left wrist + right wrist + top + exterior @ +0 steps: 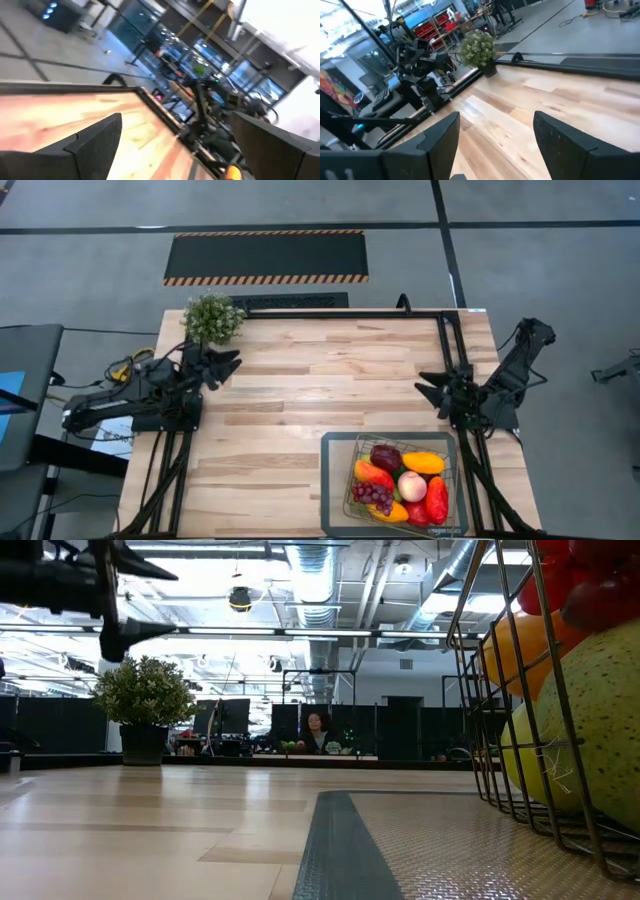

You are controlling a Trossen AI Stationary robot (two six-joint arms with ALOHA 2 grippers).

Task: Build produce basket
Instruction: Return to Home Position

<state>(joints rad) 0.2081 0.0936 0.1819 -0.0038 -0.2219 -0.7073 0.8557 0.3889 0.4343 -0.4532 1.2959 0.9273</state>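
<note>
Dark wire-mesh rectangular basket [453, 470], heaped with glossy plastic produce [411, 485], sits near-right on the pale wooden table [300, 405], apart from the left gripper [233, 365] and right gripper [424, 386], both gaping empty.

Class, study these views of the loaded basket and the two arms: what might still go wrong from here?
1. The right gripper, open, hangs just beyond the basket; a low sweep might catch its rim.
2. The produce is heaped, so a knock might spill pieces.
3. The left gripper, open, sits close to the potted plant and might tip it.
</note>
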